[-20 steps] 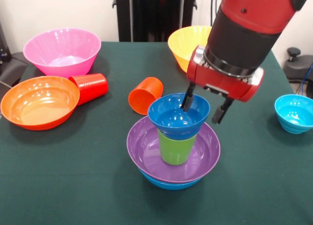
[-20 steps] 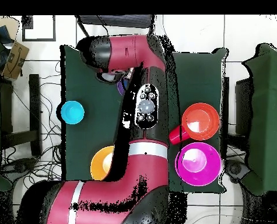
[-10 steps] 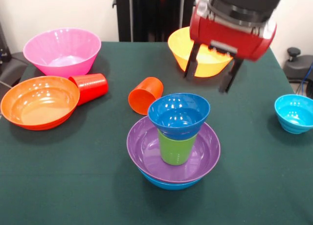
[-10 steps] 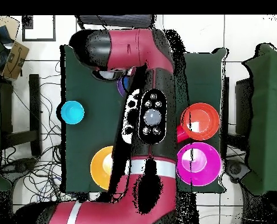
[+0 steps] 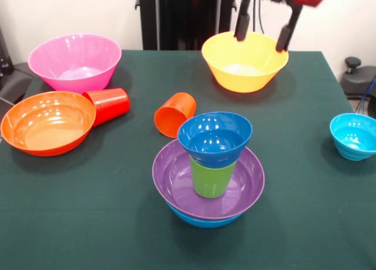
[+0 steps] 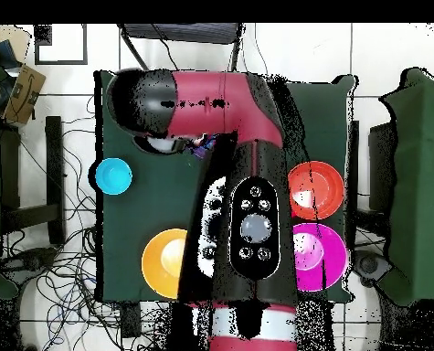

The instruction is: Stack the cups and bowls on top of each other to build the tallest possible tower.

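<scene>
The tower stands at the table's middle. A blue bowl (image 5: 202, 219) is at the bottom, with a purple bowl (image 5: 174, 176) in it. A lime green cup (image 5: 211, 179) stands upright in that, and a small dark blue bowl (image 5: 214, 138) sits on the cup. My gripper (image 5: 263, 30) hangs open and empty at the top edge, high above the table and well clear of the tower. An orange cup (image 5: 175, 113) and a red cup (image 5: 109, 104) lie on their sides. In the overhead view the arm hides the tower and the gripper.
A pink bowl (image 5: 75, 61) stands at the far left, with an orange bowl (image 5: 47, 123) in front of it, touching the red cup. A small cyan bowl (image 5: 354, 136) sits near the right edge. The overhead view shows the cyan bowl (image 6: 113, 175) and yellow bowl (image 6: 163, 262) beside the arm.
The gripper rose from beside the small dark blue bowl to high above the table. That bowl stays resting on the green cup.
</scene>
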Controlling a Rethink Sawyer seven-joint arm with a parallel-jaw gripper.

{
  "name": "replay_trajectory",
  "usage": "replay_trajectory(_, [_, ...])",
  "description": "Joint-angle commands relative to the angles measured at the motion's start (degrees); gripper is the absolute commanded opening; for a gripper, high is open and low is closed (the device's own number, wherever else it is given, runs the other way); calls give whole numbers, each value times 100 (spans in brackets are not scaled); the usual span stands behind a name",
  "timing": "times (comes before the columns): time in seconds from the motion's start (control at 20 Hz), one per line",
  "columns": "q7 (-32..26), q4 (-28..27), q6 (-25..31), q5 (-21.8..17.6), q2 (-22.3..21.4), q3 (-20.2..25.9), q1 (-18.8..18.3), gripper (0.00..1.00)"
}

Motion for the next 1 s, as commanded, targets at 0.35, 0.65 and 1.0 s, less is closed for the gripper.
replay_trajectory(0.35, [-2462,2530,-1037,-494,-984,1094,-744,100])
replay_trajectory(0.65, [-2527,2679,-1350,-792,-914,1278,-1006,100])
replay_trajectory(1.0, [-2566,2650,-1508,-1074,-755,1506,-1273,100])
